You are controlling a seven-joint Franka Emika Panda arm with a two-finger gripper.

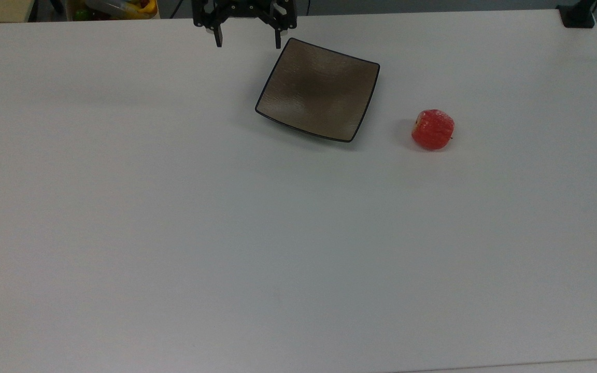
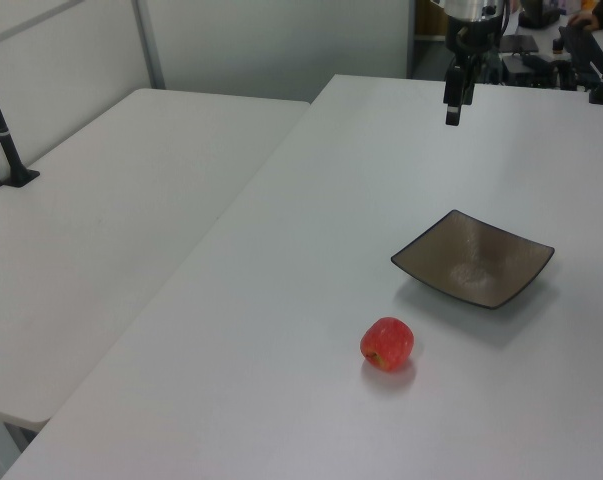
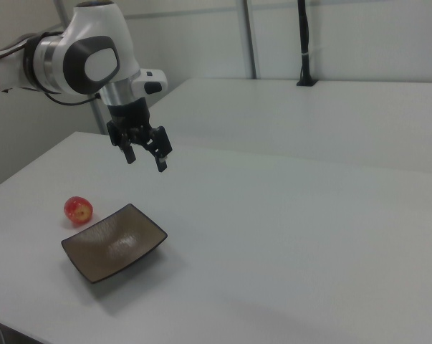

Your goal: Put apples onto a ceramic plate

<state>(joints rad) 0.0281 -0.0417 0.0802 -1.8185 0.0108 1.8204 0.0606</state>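
One small red apple (image 1: 432, 129) (image 2: 387, 343) (image 3: 78, 209) rests on the white table, a short way off the square brown-grey ceramic plate (image 1: 319, 88) (image 2: 473, 258) (image 3: 114, 241), to the top view's right of it. Nothing lies on the plate. My gripper (image 1: 248, 41) (image 3: 146, 159) hangs open in the air above the table, at the top view's upper edge, just left of the plate's far corner. Its two black fingers are spread wide with nothing between them. In the left view the gripper (image 2: 452, 108) shows end-on, well behind the plate.
A second white table (image 2: 111, 210) adjoins at the left view's left, with a black post (image 2: 6, 140) on it. A black clamp (image 1: 577, 15) sits at the top view's far right corner. Clutter (image 1: 117, 8) lies beyond the table's far edge.
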